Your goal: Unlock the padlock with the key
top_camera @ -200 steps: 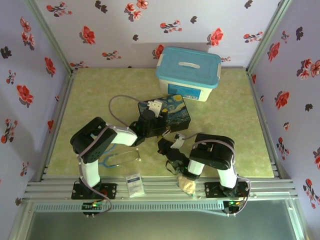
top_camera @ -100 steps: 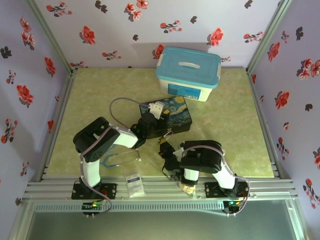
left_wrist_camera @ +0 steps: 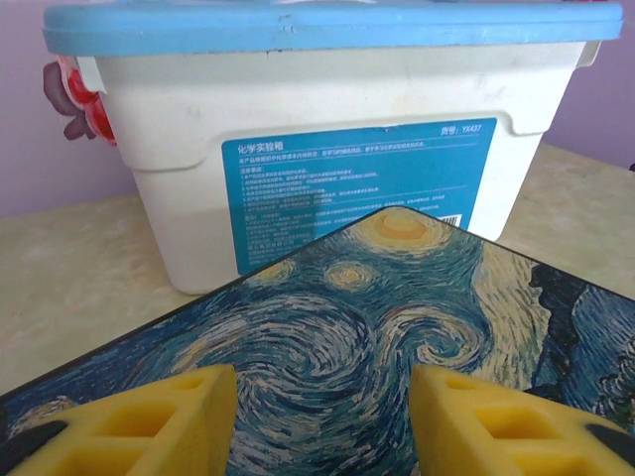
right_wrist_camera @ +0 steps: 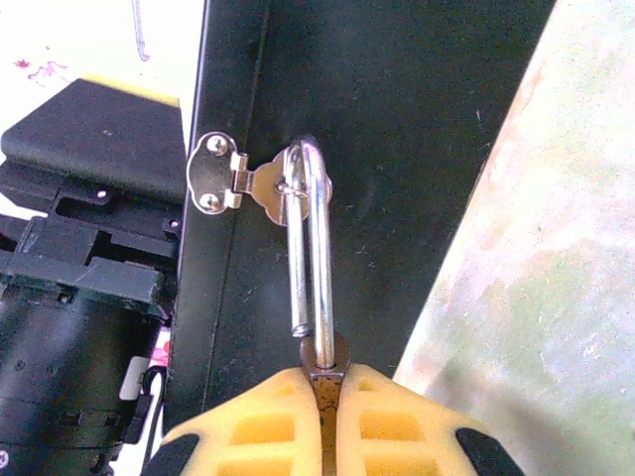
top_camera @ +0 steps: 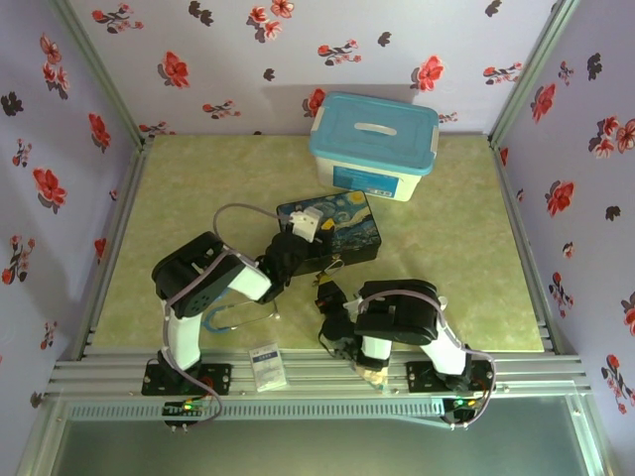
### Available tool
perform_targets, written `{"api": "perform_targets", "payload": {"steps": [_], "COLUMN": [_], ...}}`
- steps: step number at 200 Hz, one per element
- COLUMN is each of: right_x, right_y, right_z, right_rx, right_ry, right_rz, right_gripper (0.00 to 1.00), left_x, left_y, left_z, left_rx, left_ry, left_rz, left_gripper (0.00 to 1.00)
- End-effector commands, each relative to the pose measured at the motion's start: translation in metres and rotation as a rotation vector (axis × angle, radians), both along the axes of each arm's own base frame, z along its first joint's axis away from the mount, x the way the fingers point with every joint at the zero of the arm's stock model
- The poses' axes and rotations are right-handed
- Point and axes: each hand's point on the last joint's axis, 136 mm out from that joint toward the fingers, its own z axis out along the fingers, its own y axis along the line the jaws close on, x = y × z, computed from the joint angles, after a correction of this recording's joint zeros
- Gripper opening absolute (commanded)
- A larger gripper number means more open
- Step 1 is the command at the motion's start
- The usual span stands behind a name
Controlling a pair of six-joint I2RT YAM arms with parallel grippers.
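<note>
The padlock [right_wrist_camera: 325, 355] hangs by its thin silver shackle [right_wrist_camera: 319, 258] from the clasp [right_wrist_camera: 220, 184] on the black front wall of the painted tin [right_wrist_camera: 397, 149]. One shackle leg ends free just above the lock body, so the shackle stands open. My right gripper [right_wrist_camera: 325, 397] is shut on the lock body, and its yellow fingers [right_wrist_camera: 258, 426] hide most of it. The key is hidden. My left gripper [left_wrist_camera: 322, 416] is open low over the tin's swirl-painted lid [left_wrist_camera: 377, 327], with nothing between its fingers. From above, the left gripper [top_camera: 303, 226] is over the tin [top_camera: 347, 223] and the right gripper [top_camera: 327, 293] is at its near side.
A white box with a blue lid [top_camera: 374, 144] stands right behind the tin. A silver-and-blue stethoscope [top_camera: 238, 315] lies by the left arm. A small white packet [top_camera: 266, 365] and a beige lump [top_camera: 372, 369] rest on the near rail. Flowered walls close three sides.
My right arm has folded in toward the near edge, its elbow moving left, with the gripper staying at the tin's front. The left arm has shifted slightly right over the lid.
</note>
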Motion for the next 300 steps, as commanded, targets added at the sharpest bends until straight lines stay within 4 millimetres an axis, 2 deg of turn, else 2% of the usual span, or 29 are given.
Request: {"api": "perform_targets", "payload": {"steps": [1, 28, 41, 61, 79, 99, 127, 144, 157, 171, 206, 242, 278, 300], "right_x": [0.012, 0.023, 0.027, 0.036, 0.037, 0.038, 0.033, 0.030, 0.029, 0.032, 0.038, 0.044, 0.046, 0.043], "right_y": [-0.044, -0.011, -0.010, -0.030, -0.037, -0.025, -0.003, -0.017, -0.036, -0.046, -0.043, -0.060, -0.064, -0.083], "right_z": [-0.007, 0.024, 0.034, 0.025, 0.020, 0.024, 0.019, 0.014, 0.014, 0.016, 0.030, 0.025, 0.037, 0.034], "right_rx": [-0.147, -0.281, -0.293, -0.205, -0.167, -0.113, -0.017, 0.024, 0.001, -0.022, -0.036, -0.043, -0.137, -0.175], "right_ry": [-0.025, -0.083, -0.100, -0.061, -0.046, -0.038, 0.001, 0.026, 0.021, 0.019, -0.004, 0.006, -0.029, -0.011], "right_rz": [-0.192, -0.085, -0.090, -0.155, -0.178, -0.130, -0.037, -0.063, -0.103, -0.113, -0.092, -0.142, -0.120, -0.129], "right_gripper": [0.00, 0.00, 0.00, 0.00, 0.00, 0.00, 0.00, 0.00, 0.00, 0.00, 0.00, 0.00, 0.00, 0.00], "left_x": [-0.072, -0.075, -0.076, -0.077, -0.077, -0.078, -0.078, -0.079, -0.079, -0.080, -0.080, -0.080, -0.080, -0.078], "left_y": [0.069, 0.071, 0.070, 0.070, 0.069, 0.069, 0.068, 0.068, 0.068, 0.069, 0.070, 0.070, 0.074, 0.074], "left_z": [-0.189, -0.188, -0.188, -0.188, -0.187, -0.186, -0.184, -0.183, -0.184, -0.186, -0.189, -0.188, -0.189, -0.184], "left_rx": [0.575, 0.575, 0.571, 0.561, 0.562, 0.556, 0.554, 0.555, 0.553, 0.557, 0.563, 0.561, 0.552, 0.535], "left_ry": [0.394, 0.378, 0.368, 0.361, 0.361, 0.360, 0.351, 0.350, 0.346, 0.345, 0.344, 0.330, 0.336, 0.336], "left_rz": [-0.088, -0.102, -0.108, -0.115, -0.121, -0.123, -0.132, -0.136, -0.135, -0.137, -0.138, -0.147, -0.136, -0.127], "left_gripper": [0.49, 0.49, 0.49, 0.49, 0.49, 0.48, 0.48, 0.48, 0.47, 0.46, 0.46, 0.45, 0.45, 0.45]}}
